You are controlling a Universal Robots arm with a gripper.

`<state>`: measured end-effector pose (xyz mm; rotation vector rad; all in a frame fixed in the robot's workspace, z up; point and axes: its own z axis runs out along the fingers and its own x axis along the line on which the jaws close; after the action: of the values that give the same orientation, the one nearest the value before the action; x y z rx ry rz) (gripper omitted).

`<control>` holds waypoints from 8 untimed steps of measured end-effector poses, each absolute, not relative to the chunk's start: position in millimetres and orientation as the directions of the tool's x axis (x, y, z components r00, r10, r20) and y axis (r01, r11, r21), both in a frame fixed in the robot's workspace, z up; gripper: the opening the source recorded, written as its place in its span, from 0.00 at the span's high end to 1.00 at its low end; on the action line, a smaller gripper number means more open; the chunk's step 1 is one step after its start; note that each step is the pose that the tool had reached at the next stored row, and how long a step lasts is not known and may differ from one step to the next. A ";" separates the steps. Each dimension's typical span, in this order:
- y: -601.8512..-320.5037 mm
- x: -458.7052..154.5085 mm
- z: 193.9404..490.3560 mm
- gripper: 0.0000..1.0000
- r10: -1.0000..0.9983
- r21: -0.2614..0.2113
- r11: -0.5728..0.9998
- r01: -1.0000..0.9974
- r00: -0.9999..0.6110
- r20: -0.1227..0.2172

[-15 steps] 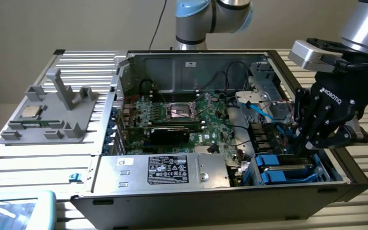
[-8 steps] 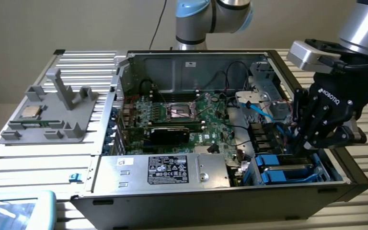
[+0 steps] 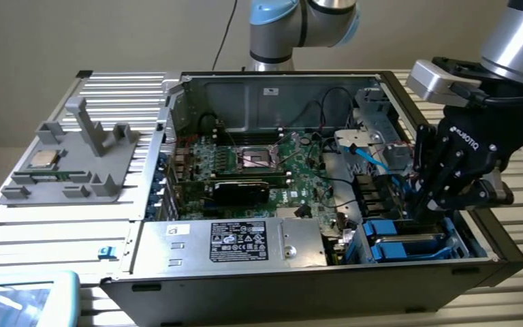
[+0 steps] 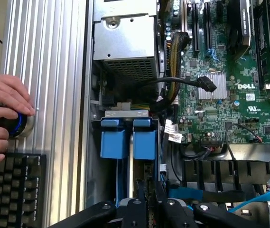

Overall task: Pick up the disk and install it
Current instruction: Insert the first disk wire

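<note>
Gripper (image 3: 425,204), black, clenched on grey metal disk with blue plastic frame (image 4: 121,175), edge-on in drive bay at open black computer case's (image 3: 289,289) corner, exterior view's right. Risk: tilt jams frame on bay rails; loose black cable (image 4: 172,81) snags.

**Robotics laboratory test bench.**
A robot arm (image 3: 280,27), top of the exterior view, stands behind an open computer case (image 3: 243,95) on a slatted metal table (image 3: 62,225); a hand (image 4: 2,97) rests on a knob (image 4: 21,124) beside a keyboard (image 4: 11,190).

Motherboard (image 3: 309,172); keyboard (image 4: 11,190); possibly chip (image 3: 43,159)
</note>
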<state>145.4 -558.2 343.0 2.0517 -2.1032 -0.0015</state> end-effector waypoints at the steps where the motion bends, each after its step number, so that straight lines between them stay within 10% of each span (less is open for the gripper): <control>1: -558.2 145.4 342.6 0.84 -0.990 0.142 0.036 -0.989 -0.016 0.143; 8: -561.0 145.5 341.0 0.84 -0.990 0.142 0.038 -0.989 -0.018 0.139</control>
<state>145.5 -561.0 341.0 2.0508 -2.1087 -0.0066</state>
